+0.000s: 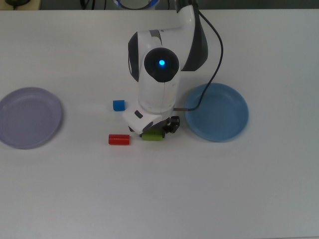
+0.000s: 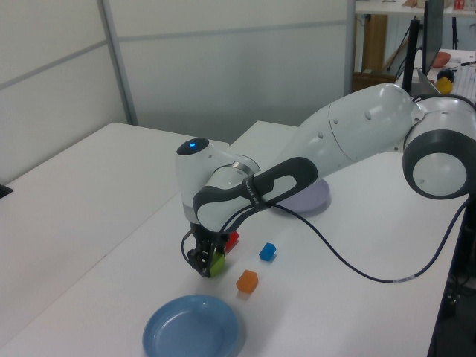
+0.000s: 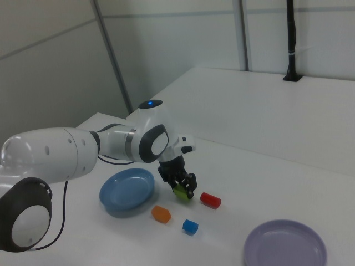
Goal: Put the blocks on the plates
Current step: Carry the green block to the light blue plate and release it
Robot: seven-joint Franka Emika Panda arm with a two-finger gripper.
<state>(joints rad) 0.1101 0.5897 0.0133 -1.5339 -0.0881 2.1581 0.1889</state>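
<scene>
My two-finger claw (image 3: 181, 187) pinched the lime-green rectangular brick (image 3: 180, 192) low on the white table (image 1: 199, 189), between the glossy red cylinder (image 1: 119, 139) and the smooth round blue plate (image 1: 217, 111). The small orange brick (image 3: 161, 214) showed in the right and left views only; my wrist hid it from the top. The blue cube (image 1: 118, 105) sat behind. The pale lavender plate (image 1: 29, 117) lay well apart.

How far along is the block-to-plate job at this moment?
Done: nothing yet; the blue plate and lavender plate hold no blocks. In hand: the pincer is down around the lime-green brick, which looks to be on the table; a firm grip can't be confirmed. Left: that brick plus the red cylinder, blue cube and orange brick, all off the plates.
</scene>
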